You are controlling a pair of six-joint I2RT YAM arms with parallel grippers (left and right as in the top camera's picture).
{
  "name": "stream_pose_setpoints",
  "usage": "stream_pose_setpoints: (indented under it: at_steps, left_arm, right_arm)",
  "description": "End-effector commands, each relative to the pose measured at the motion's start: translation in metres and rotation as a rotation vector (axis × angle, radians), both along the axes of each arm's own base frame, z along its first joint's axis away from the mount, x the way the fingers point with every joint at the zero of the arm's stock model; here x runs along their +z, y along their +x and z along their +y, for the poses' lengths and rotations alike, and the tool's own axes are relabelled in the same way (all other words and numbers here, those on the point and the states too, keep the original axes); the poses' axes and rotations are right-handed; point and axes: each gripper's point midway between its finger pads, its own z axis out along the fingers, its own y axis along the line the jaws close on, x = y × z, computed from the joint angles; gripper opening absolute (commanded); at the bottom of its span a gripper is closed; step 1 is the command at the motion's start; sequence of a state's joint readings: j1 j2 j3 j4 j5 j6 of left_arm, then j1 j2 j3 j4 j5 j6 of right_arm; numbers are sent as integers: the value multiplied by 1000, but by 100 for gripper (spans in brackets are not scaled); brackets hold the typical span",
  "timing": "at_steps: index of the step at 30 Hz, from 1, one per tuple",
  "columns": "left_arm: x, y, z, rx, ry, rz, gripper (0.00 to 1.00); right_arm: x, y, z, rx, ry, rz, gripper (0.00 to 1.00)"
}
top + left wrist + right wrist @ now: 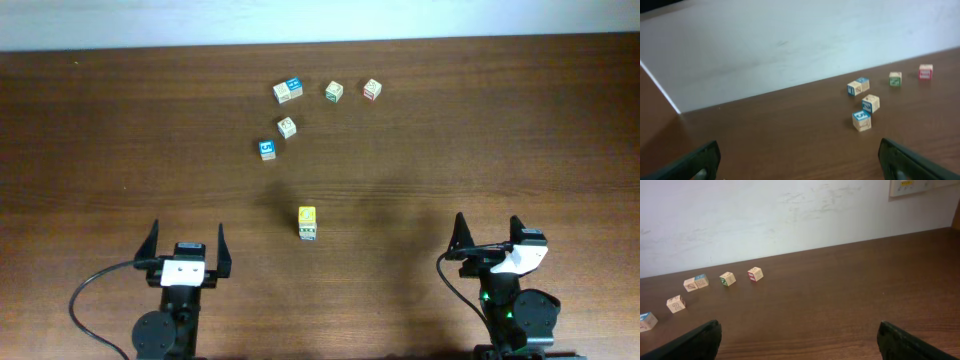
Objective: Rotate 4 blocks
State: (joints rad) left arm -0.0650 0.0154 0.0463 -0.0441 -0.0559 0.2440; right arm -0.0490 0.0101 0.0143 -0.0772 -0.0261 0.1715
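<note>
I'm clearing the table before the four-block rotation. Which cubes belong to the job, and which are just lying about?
Job, most likely:
green cube
yellow cube
far tan cube
middle tan cube

Lying about:
far blue cube
near blue cube
red-print cube

A green-faced block (334, 91) and a tan block (282, 93) sit in the far row. A second tan block (287, 126) lies just nearer. The yellow-topped block (307, 222) sits on another block, well apart.
</note>
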Motion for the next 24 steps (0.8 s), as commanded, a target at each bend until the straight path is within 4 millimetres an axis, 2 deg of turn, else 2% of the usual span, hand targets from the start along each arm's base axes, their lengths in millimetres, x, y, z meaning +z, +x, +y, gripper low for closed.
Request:
stream_pose_setpoints:
  at_steps: [1, 24]
  left_arm:
    - [-26, 1, -5, -35, 103, 65, 99]
    - [-26, 1, -6, -40, 112, 63, 99]
  right_arm:
    - [-3, 0, -2, -7, -10, 3, 99]
    - [-3, 0, -2, -7, -10, 3, 98]
